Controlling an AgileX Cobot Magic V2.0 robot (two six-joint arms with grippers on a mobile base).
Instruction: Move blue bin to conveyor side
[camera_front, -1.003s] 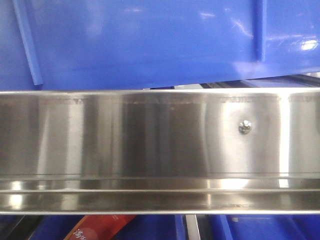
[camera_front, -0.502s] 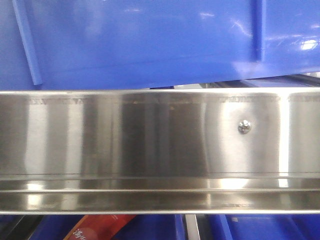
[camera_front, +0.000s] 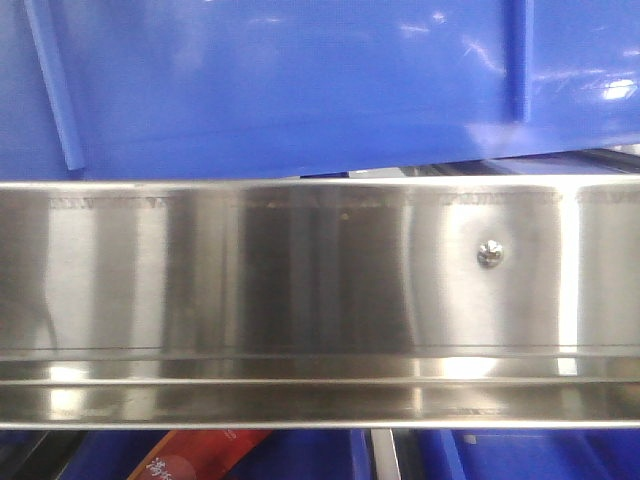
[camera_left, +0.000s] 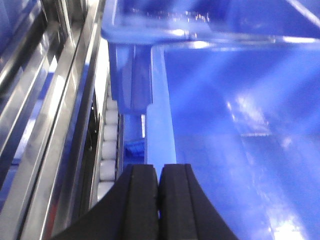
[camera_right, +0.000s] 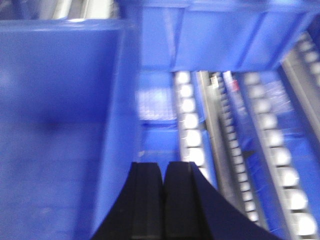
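Observation:
The blue bin (camera_front: 300, 90) fills the top of the front view, its lower edge hanging slanted just above a steel rail. In the left wrist view I look into the blue bin (camera_left: 240, 125). My left gripper (camera_left: 159, 167) is shut on its left wall rim, and a thin strip of blue shows between the pads. In the blurred right wrist view the blue bin (camera_right: 55, 125) lies to the left. My right gripper (camera_right: 163, 165) is shut at its right wall rim. The dark-grey conveyor belt is out of view.
A shiny stainless-steel rail (camera_front: 300, 280) with a screw (camera_front: 489, 253) spans the front view, and it also shows in the left wrist view (camera_left: 60, 100). White rollers (camera_left: 107, 145) run beside the bin, with more roller tracks (camera_right: 280, 155) on the right. Another blue crate (camera_right: 225, 40) stands behind. A red packet (camera_front: 190, 455) lies below the rail.
Almost nothing has changed. The bin's wall and the reflections on the rail have shifted very slightly.

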